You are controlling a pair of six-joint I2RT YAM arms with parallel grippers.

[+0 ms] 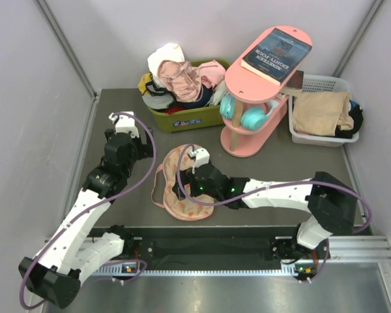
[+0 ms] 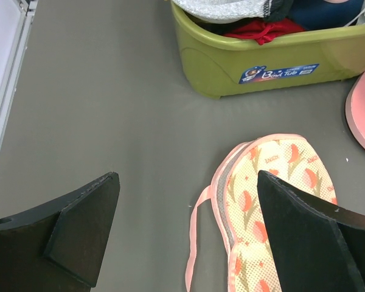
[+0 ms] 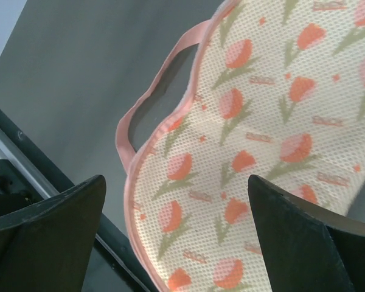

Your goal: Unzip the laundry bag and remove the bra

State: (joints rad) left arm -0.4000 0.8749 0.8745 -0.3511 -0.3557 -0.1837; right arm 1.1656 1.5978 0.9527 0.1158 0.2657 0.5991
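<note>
The laundry bag point(image 1: 173, 199) lies flat on the tabletop point(image 1: 267, 168), at the centre of the top view. The right claw point(image 3: 177, 182) hangs over its printed mesh, spread wide and holding nothing. The left claw point(image 2: 187, 201) — just left of the bag — is equally wide and empty.

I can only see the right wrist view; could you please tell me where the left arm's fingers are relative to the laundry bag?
Observer: The left fingers are open over the bare table, left of the laundry bag, holding nothing.
Operator: Thank you. What stands beyond the bag?
Observer: A green tub piled with clothes, with a pink shelf to its right.
Operator: And where over the bag is my arm?
Observer: The right fingers are open above its middle.
</note>
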